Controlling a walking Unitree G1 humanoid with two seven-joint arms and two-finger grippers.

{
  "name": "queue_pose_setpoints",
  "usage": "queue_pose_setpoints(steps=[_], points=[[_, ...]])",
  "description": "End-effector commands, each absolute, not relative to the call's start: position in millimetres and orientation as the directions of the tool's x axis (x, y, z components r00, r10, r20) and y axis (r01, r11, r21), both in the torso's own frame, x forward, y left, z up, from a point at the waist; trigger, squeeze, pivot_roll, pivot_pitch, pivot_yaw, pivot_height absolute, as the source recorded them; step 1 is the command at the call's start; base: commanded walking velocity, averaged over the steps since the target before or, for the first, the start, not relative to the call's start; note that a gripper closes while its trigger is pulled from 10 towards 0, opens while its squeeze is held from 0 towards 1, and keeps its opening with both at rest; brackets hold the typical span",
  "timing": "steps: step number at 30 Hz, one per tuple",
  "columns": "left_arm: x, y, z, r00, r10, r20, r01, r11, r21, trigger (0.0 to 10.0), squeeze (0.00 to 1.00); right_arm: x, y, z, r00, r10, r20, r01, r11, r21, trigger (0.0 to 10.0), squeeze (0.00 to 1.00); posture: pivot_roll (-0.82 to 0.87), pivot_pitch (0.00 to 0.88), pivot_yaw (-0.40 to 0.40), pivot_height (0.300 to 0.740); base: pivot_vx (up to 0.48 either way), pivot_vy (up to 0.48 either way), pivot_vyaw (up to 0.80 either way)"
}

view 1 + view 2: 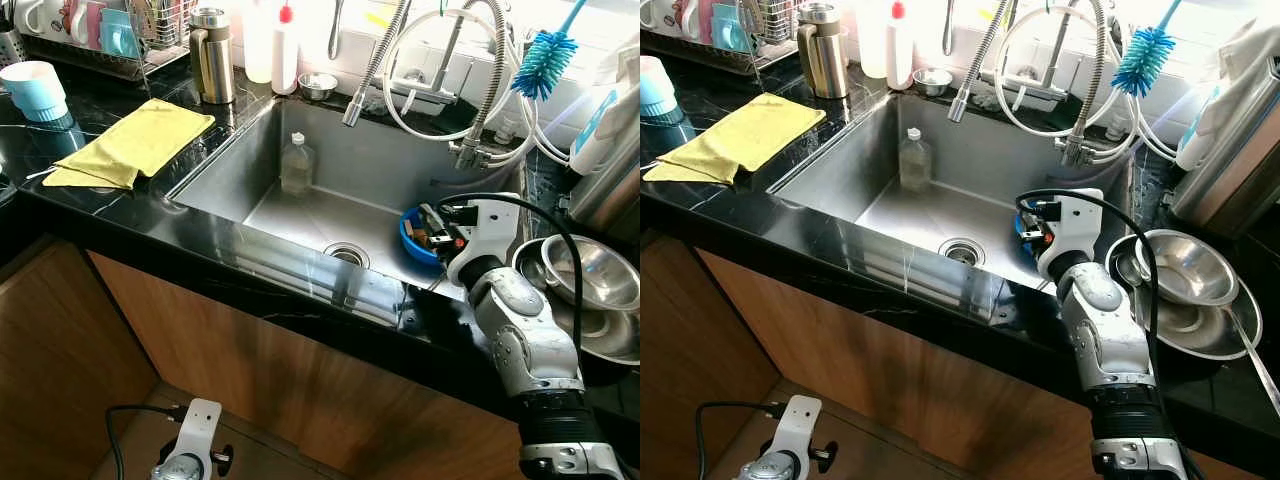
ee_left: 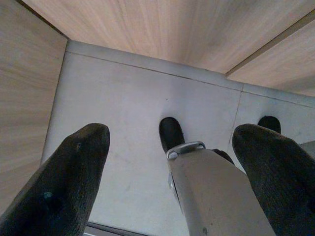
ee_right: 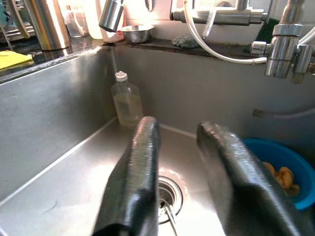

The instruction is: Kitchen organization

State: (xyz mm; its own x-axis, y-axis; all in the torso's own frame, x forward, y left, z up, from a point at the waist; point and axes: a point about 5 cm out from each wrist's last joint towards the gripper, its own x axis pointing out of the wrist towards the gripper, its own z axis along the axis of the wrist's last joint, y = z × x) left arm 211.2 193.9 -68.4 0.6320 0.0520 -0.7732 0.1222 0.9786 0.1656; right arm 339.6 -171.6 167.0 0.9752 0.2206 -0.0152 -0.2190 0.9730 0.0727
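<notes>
My right gripper reaches nearly level over the steel sink, right beside a blue bowl that holds food scraps. In the right wrist view its two black fingers stand a little apart with nothing between them, above the drain. A clear plastic bottle stands upright against the sink's back wall, well away from the gripper. My left gripper hangs idle and open by the cabinet front, over the floor.
A yellow cloth lies on the black counter left of the sink, with a blue cup, a dish rack and a steel jug behind. Stacked steel bowls sit to the right. Faucet hoses and a blue brush hang over the sink.
</notes>
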Motion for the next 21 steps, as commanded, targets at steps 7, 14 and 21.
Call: queue_pose_setpoints(steps=[7,14,21], points=[[209,192,-70,0.618,0.047,-0.785,0.123,0.98,0.156,10.0,0.0,332,-168,193,0.969,0.203,0.139,-0.201,0.979,-0.03,10.0,0.0,0.17,0.106,-0.122,0.736,0.0,0.0,0.0],[209,192,-70,0.623,0.045,-0.781,0.12,0.981,0.152,10.0,0.0,316,-160,214,0.939,0.204,0.277,-0.169,0.975,-0.145,10.0,0.0,0.16,0.106,-0.121,0.736,0.0,0.0,0.0],[209,191,-70,0.629,0.04,-0.776,0.122,0.981,0.15,10.0,0.0,304,-160,221,0.912,0.161,0.377,-0.104,0.98,-0.167,10.0,0.0,0.16,0.101,-0.122,0.736,0.0,0.0,0.0]])
